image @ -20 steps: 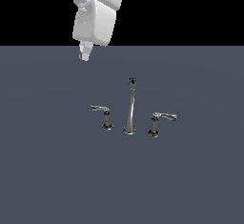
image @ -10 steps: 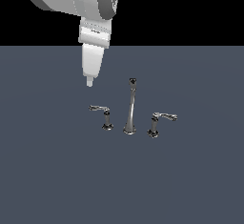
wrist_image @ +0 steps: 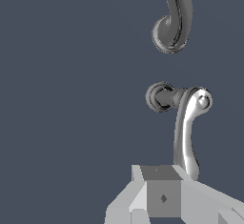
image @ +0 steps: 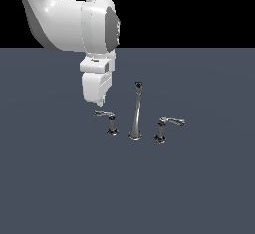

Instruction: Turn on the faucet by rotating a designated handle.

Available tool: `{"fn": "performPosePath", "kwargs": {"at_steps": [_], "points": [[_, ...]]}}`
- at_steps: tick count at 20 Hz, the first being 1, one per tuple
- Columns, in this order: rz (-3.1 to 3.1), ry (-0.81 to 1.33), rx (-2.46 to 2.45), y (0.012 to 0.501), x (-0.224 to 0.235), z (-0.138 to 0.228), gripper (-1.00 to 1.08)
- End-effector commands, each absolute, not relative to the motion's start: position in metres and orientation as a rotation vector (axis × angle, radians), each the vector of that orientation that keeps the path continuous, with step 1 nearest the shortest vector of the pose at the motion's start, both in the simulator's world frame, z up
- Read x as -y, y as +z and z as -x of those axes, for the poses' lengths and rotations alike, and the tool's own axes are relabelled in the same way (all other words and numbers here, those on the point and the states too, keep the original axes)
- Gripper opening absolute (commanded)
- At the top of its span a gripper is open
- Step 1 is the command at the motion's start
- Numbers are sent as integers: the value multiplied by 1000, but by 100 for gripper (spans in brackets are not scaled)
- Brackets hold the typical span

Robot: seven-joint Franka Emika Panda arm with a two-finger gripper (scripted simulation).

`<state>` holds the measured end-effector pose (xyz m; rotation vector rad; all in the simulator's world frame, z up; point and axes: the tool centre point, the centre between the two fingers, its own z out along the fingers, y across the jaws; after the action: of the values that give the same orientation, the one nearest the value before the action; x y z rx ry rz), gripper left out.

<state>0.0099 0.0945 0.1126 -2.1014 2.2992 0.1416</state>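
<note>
Exterior and wrist views of a single arm above a faucet set. The counter [image: 60,188] is a flat slate-blue plane that carries the whole set. The arm [image: 64,24] enters from the exterior view's upper left, bends down over the left half of the set, and ends in the gripper [image: 102,98].

The faucet [image: 135,113] stands mid-counter as three chrome pieces in a row: a tall curved spout in the centre and a short lever on each side. The right-hand lever [image: 169,124] points toward the exterior view's right and lies well apart from the gripper.

The handle [image: 105,114] is the left-hand lever. Its post rises from a flared base beside the spout, and its thin arm runs horizontally from the post toward the exterior view's left. The long axis therefore lies along the row of fittings.

The gripper hangs just above the free, outer end of this arm, with the post and the spout farther toward the exterior view's right. In the wrist view the handle [wrist_image: 188,132] runs lengthwise from its post to the gripper [wrist_image: 162,197] body, its tip passing out of sight at the gripper's edge. Contact cannot be judged from either view. The fingertips are hidden, so whether the gripper is released or clenched cannot be told.

Judged from this layout, the coming move is a short descent onto the lever's tip, followed by a sweep about the post.
</note>
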Motion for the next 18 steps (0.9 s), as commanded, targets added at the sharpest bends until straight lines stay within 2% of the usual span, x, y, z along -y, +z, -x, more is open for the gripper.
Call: {"fn": "performPosePath", "kwargs": {"at_steps": [1,9,18], "points": [[2049,95,-2361,103,-91,-14,-100],[1958,7,-2456,87,-85,-21,-100],[1952,1,-2462,86,-89,-16,-100]]}}
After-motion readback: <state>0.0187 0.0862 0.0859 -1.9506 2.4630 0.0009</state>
